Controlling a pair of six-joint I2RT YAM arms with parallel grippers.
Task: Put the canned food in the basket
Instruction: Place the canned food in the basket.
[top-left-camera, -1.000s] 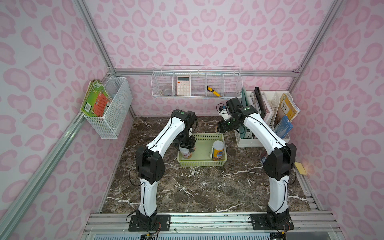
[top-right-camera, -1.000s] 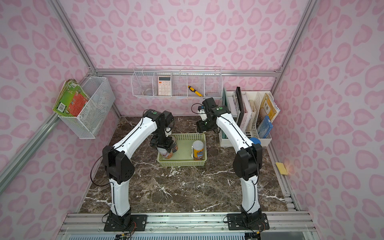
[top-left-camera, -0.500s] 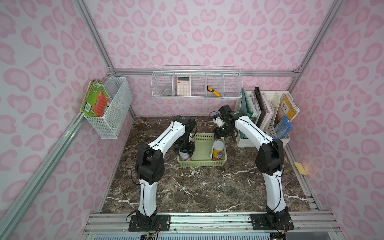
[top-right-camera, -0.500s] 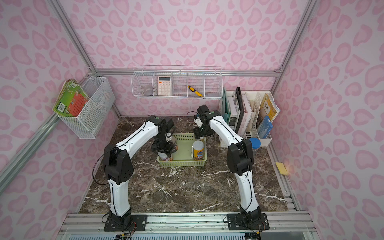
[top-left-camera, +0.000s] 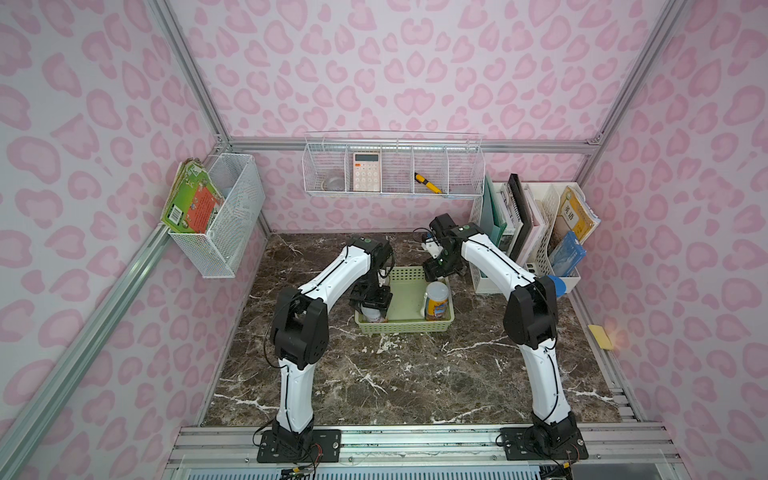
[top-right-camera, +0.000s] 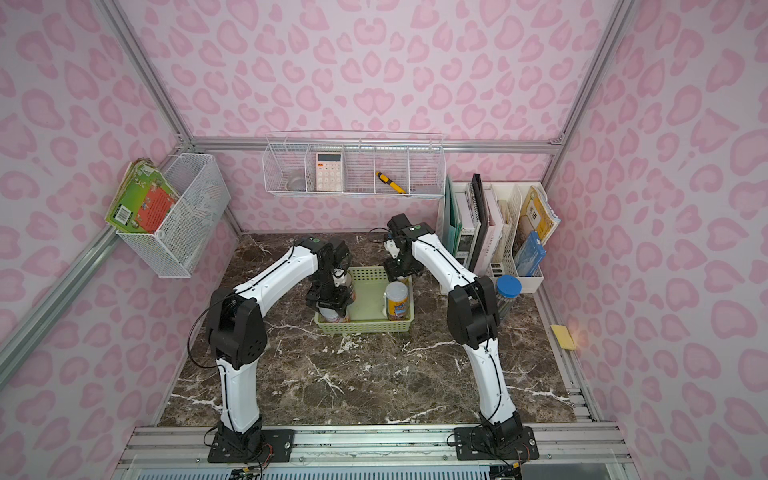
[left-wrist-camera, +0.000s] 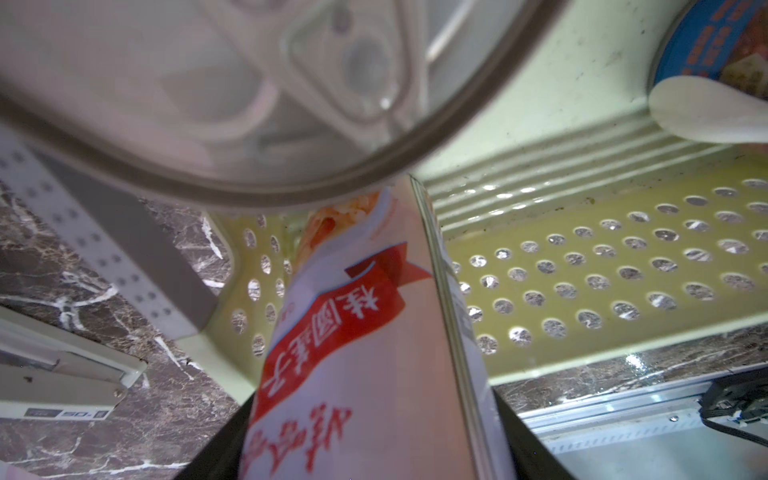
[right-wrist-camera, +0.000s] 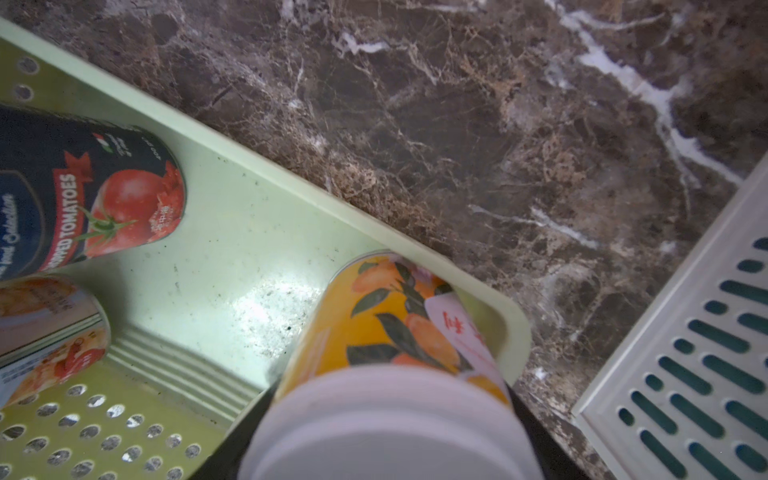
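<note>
Tech: Since one second ago, right hand (top-left-camera: 435, 273) has swung from white slotted file rack (top-left-camera: 542, 253) to far right corner of shallow pale green perforated plastic basket (top-left-camera: 403, 327); left hand (top-left-camera: 371, 302) has sunk lower, in both top views.
Trainee: Left wrist view?
Tech: Left hand clamped on pink-white cylindrical can (left-wrist-camera: 365, 353), gripped near its top for upright seating. Silver-topped dark blue can (left-wrist-camera: 187, 104) crowds it.
Trainee: Right wrist view?
Tech: Right hand clamped on orange white-lidded can (right-wrist-camera: 382, 324) at the free corner; basket rim just beside.

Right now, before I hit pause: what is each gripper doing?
Left gripper: closed on the pink-white can.
Right gripper: closed on the orange-label can.
</note>
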